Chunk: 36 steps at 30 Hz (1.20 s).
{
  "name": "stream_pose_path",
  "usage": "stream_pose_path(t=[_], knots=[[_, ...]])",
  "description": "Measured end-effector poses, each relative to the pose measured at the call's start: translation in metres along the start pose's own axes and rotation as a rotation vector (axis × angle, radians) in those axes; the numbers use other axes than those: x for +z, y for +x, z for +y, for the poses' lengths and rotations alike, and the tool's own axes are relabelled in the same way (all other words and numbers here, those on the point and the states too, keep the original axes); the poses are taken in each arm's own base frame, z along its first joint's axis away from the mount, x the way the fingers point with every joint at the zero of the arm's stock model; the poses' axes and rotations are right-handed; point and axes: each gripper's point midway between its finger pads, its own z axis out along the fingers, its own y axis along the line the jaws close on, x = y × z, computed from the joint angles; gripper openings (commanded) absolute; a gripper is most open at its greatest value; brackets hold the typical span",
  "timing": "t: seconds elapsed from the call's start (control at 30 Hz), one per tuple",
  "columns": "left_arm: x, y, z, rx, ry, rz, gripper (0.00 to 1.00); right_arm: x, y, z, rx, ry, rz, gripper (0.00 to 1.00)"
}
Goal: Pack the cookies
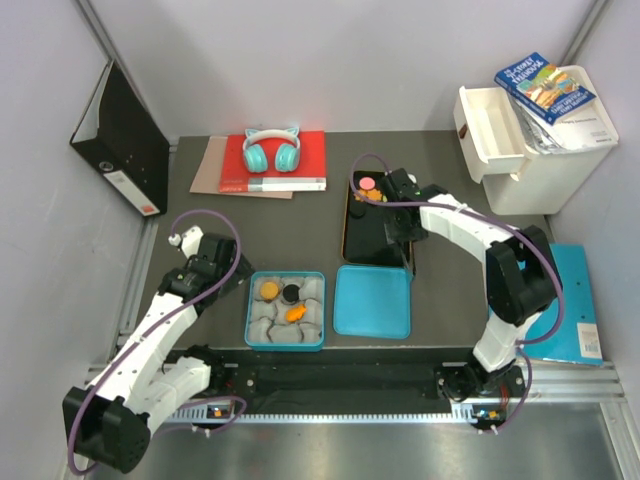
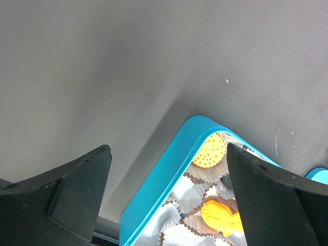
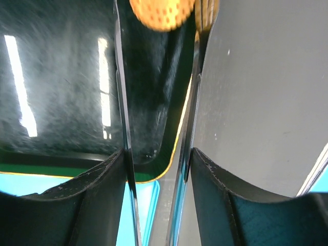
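Cookies [image 3: 161,13]: one dimpled orange disc between mirror-bright metal tongs [image 3: 121,102].

The top camera looks down from above the near edge across the whole desk [image 1: 300,230]. The left wrist camera sits close over a corner of the blue box [image 2: 159,179], and the right wrist camera over the rim of the black tray [image 3: 61,77]. Both appear overhead.

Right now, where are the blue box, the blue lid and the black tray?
blue box [image 1: 248,312], top external view, left rim.
blue lid [image 1: 372,301], top external view, centre of its face.
black tray [image 1: 365,240], top external view, bare floor.
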Motion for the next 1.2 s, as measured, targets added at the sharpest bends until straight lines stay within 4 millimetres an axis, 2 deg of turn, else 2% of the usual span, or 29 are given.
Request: stream_pose_path(t=[0.1, 0.27, 0.57, 0.77, 0.93, 1.2], knots=[[0.000, 0.000, 0.000, 0.000, 0.000, 0.000, 0.98, 0.004, 0.012, -0.002, -0.002, 0.006, 0.029, 0.50], [0.000, 0.000, 0.000, 0.000, 0.000, 0.000, 0.98, 0.000, 0.020, -0.001, 0.008, -0.013, 0.038, 0.50], [0.000, 0.000, 0.000, 0.000, 0.000, 0.000, 0.98, -0.008, 0.019, 0.002, 0.013, -0.045, 0.027, 0.50], [0.000, 0.000, 0.000, 0.000, 0.000, 0.000, 0.98, -0.006, 0.023, 0.006, 0.007, -0.062, 0.046, 0.40], [0.000, 0.000, 0.000, 0.000, 0.000, 0.000, 0.98, -0.007, 0.027, 0.007, -0.005, -0.064, 0.068, 0.37], [0.000, 0.000, 0.000, 0.000, 0.000, 0.000, 0.98, -0.018, 0.014, 0.010, -0.003, -0.075, 0.046, 0.35]])
